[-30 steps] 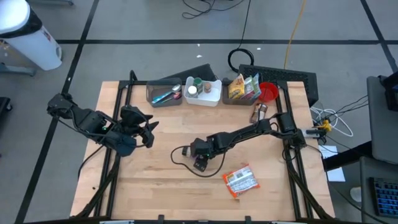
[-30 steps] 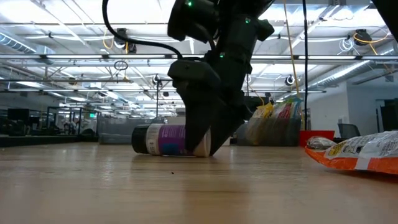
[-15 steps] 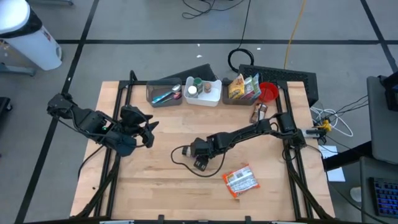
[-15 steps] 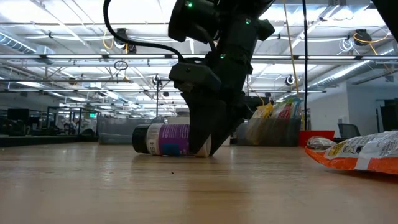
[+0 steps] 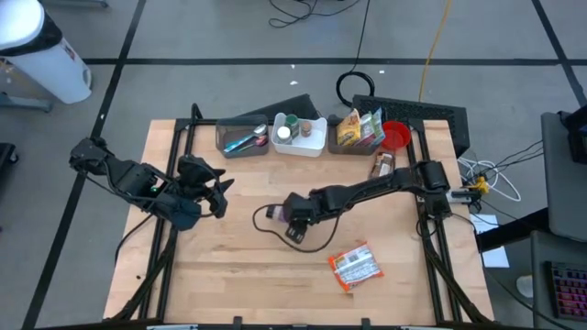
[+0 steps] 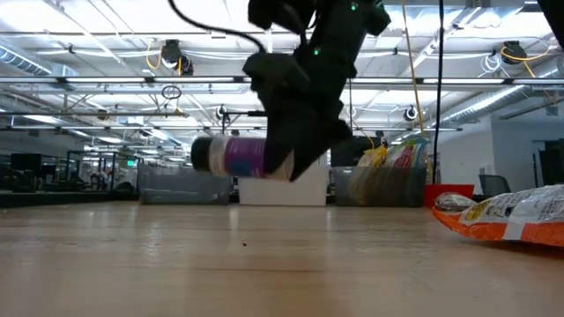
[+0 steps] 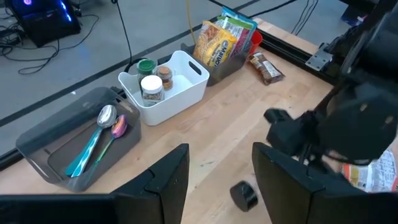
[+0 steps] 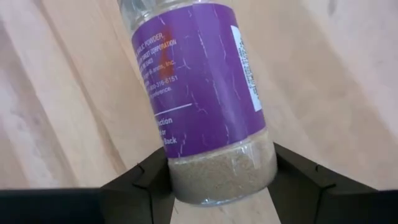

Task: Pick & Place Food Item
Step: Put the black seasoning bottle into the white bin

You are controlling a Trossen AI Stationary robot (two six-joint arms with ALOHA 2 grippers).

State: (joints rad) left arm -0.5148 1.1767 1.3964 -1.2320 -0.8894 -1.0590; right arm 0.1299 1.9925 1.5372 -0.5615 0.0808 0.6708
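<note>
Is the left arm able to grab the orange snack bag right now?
Probably not easily. The left gripper sits far across the table from the orange snack bag, and the right gripper, holding the purple spice jar, hangs between them.

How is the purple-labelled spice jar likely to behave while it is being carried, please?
The spice jar looks rigid, so the right claw probably won't crush it. Held sideways near one end, clear of the table, it may pivot or slip. Being round, it would likely roll if set down on its side.
</note>
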